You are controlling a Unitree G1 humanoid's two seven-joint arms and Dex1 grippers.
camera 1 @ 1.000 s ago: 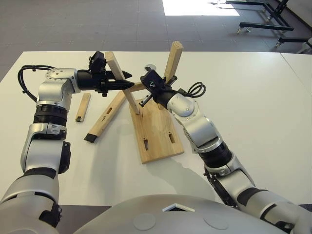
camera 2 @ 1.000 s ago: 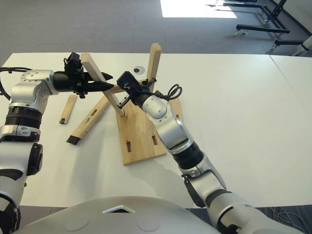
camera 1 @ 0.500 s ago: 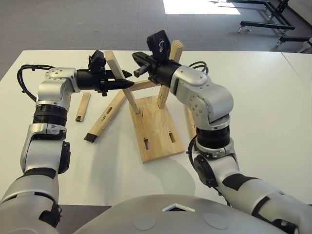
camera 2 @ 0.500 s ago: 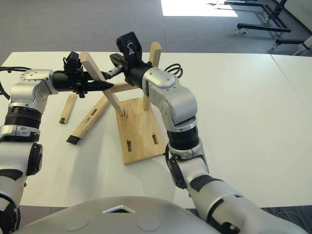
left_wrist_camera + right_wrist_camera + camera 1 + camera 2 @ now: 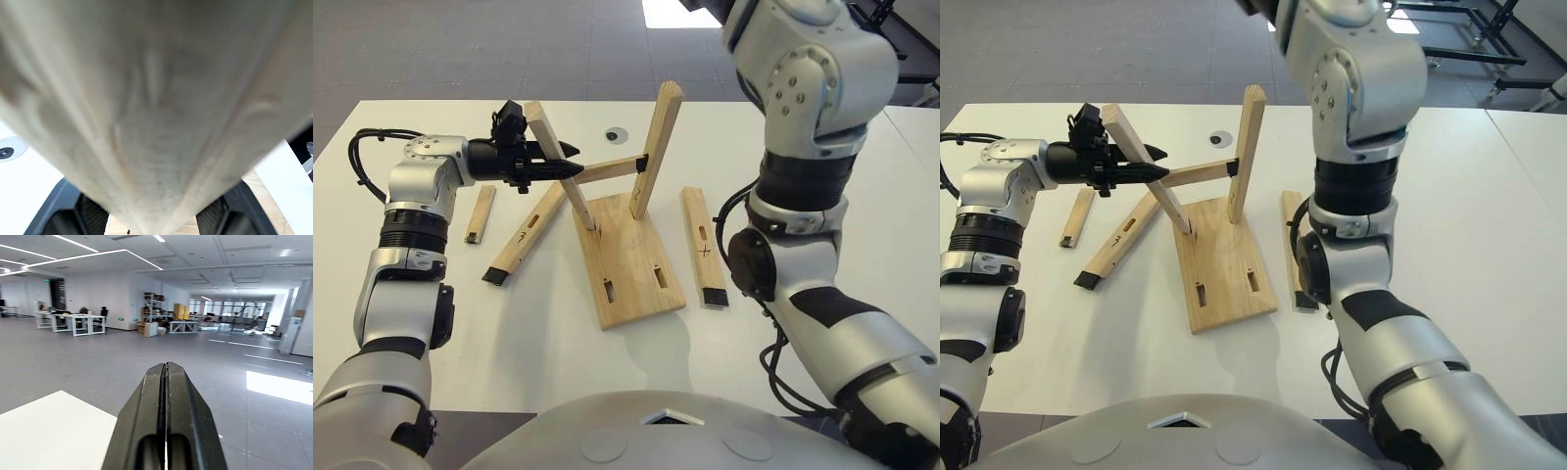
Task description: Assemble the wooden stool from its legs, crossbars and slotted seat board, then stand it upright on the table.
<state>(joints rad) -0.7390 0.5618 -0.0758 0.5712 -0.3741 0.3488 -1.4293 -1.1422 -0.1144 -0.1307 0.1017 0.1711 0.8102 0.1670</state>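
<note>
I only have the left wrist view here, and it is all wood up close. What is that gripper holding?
Observer: The left gripper is shut on a leg that stands tilted in the board.
Operator: Anything joined to that leg?
Observer: A crossbar runs from it to a second leg, also in the board.
Operator: And the other arm?
Observer: The right gripper is shut and empty, high over the table.

Tilted leg (image 5: 579,202) stands on the seat board (image 5: 631,259), between left loose leg (image 5: 527,233) and right loose leg (image 5: 704,245).
</note>
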